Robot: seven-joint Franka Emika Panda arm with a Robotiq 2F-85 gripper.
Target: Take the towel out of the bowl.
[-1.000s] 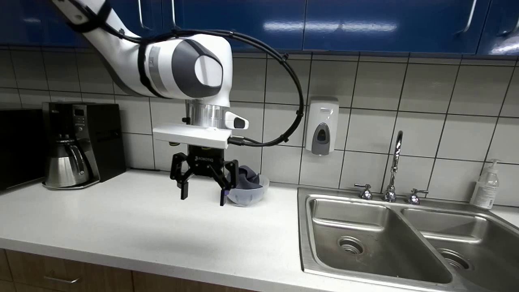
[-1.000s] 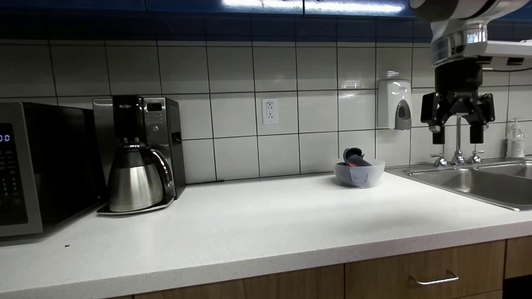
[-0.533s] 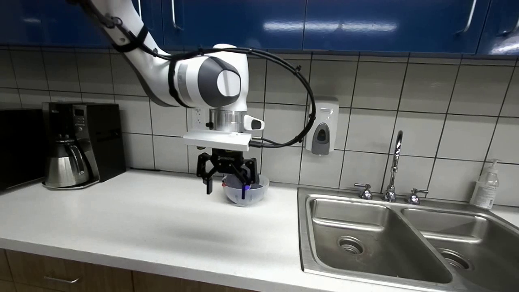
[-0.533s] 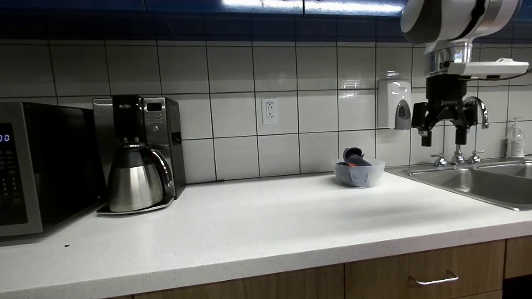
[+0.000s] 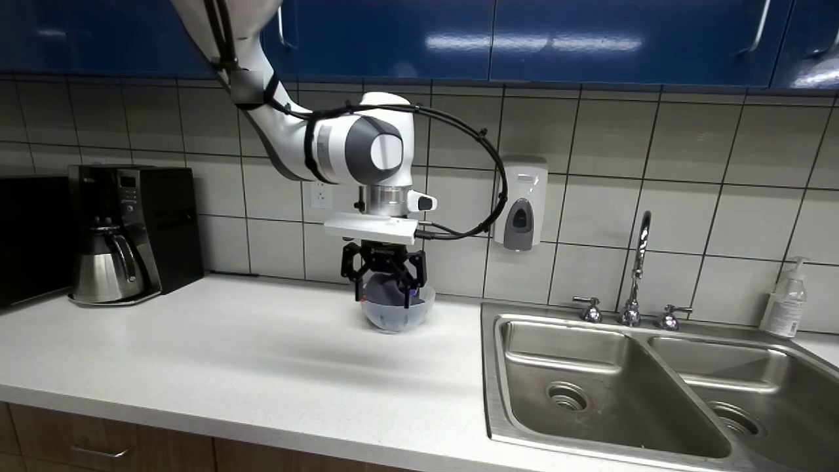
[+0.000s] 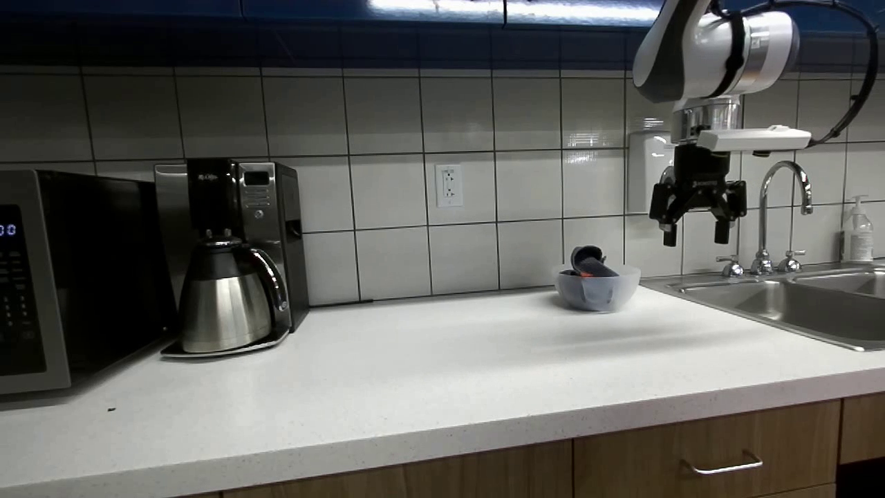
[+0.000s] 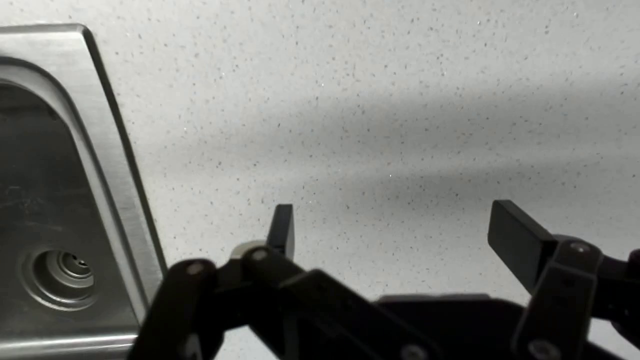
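A dark blue-grey towel (image 6: 596, 265) sits bunched in a translucent bowl (image 6: 628, 285), with part rising above the rim and a small orange-red spot on it. Both also show in an exterior view, the towel (image 5: 382, 290) partly behind the fingers and the bowl (image 5: 394, 320) below them. My gripper (image 5: 383, 295) is open and empty. It hangs above the counter, in front of the bowl from that side. In an exterior view the gripper (image 6: 695, 236) is higher than the bowl and to its right. The wrist view shows only counter between the open fingers (image 7: 392, 220); towel and bowl are out of view there.
A steel double sink (image 5: 491, 367) with a faucet (image 5: 637, 275) lies right of the bowl; its edge (image 7: 107, 150) shows in the wrist view. A tiled wall with a soap dispenser (image 5: 521, 203) stands behind. A coffee maker (image 6: 231, 256) and a microwave (image 6: 90, 277) stand at the left.
The arm has moved toward the back wall, closer to the bowl: rightward in an exterior view, leftward and slightly lower in an exterior view. The fingers stay open. Bowl and towel have not moved.
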